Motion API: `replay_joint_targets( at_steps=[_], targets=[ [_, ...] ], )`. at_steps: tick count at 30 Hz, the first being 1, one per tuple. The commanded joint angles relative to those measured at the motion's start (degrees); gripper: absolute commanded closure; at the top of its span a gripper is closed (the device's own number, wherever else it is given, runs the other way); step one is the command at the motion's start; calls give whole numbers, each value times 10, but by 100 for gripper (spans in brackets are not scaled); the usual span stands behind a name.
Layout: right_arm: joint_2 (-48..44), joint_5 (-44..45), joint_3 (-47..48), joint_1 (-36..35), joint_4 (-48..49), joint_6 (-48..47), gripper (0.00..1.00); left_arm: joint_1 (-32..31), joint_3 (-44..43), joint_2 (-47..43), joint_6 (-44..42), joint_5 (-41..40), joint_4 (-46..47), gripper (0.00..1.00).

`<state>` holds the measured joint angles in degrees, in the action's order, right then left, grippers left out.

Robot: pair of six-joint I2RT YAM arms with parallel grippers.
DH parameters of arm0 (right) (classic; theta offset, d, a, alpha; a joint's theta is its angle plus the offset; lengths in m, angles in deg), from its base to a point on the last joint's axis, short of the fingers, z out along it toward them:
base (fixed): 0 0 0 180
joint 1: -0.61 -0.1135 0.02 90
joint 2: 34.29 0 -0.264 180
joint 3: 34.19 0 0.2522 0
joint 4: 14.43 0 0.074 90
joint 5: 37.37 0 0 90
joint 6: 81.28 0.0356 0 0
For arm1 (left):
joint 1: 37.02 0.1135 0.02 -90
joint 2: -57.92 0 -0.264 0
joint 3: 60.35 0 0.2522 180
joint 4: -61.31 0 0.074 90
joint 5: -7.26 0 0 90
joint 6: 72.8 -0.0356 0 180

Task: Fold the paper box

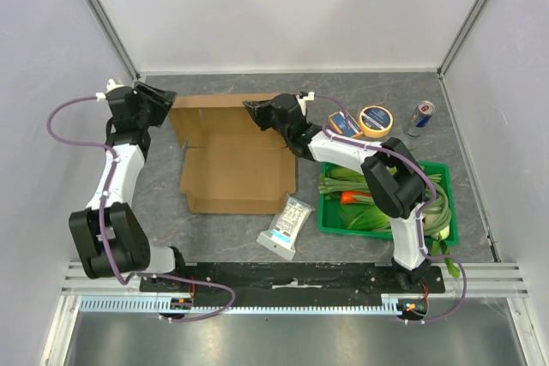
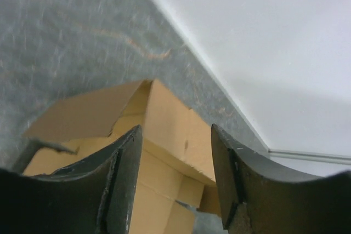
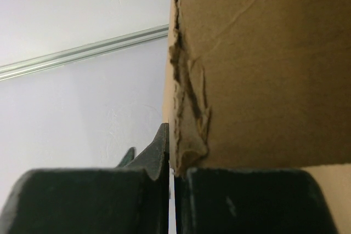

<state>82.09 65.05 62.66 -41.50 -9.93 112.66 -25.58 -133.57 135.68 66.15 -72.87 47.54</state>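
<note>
paper box [image 1: 236,169], plain brown corrugated cardboard with no print on it, lies open at the middle of the grey table [image 1: 232,237], its floor flat and its back wall and flaps raised towards the far white wall. it is the biggest thing in view.

left arm rises from its base at the near left, bends outward and reaches to the box's far left corner. the left gripper [image 1: 168,109] sits just beside that corner with its jaws apart and nothing between them; in the wrist view the box's corner shows beyond the two dark fingers [image 2: 123,173].

right arm crosses over the green crate and stretches leftward to the right end of the box's back wall. the right gripper [image 1: 249,109] is closed there, and its wrist view shows a torn, ragged cardboard edge running down into the seam between the fingers, so it seems pinched on that edge.

green crate [image 1: 377,235] stands at the right of the box, holding long green vegetables [image 1: 364,216] and one orange piece [image 1: 356,198].

white-and-blue packet [image 1: 287,227] lies just beside the box's near right corner; its blue print is too small to read.

yellow roll of tape [image 1: 375,120] with a blue label lies behind the crate, its writing unreadable.

silver-and-blue drinks can [image 1: 419,117] with a red mark stands near the tape; no brand can be read.
</note>
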Motion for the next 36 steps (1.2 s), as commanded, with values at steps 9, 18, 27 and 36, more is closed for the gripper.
replay_joint_targets(
  at_steps=[9,18,27,36],
  targets=[
    [-2,6,8,3,-18,-6,100,-3,54,23,144,43,17,36],
    [-7,2,2,3,-22,-11,100,9,78,86,148,71,188,41],
    [-7,1,-1,3,-18,-12,100,17,141,107,100,98,311,64],
    [-5,2,-3,3,-18,-10,100,18,180,141,109,158,393,84]
  ],
)
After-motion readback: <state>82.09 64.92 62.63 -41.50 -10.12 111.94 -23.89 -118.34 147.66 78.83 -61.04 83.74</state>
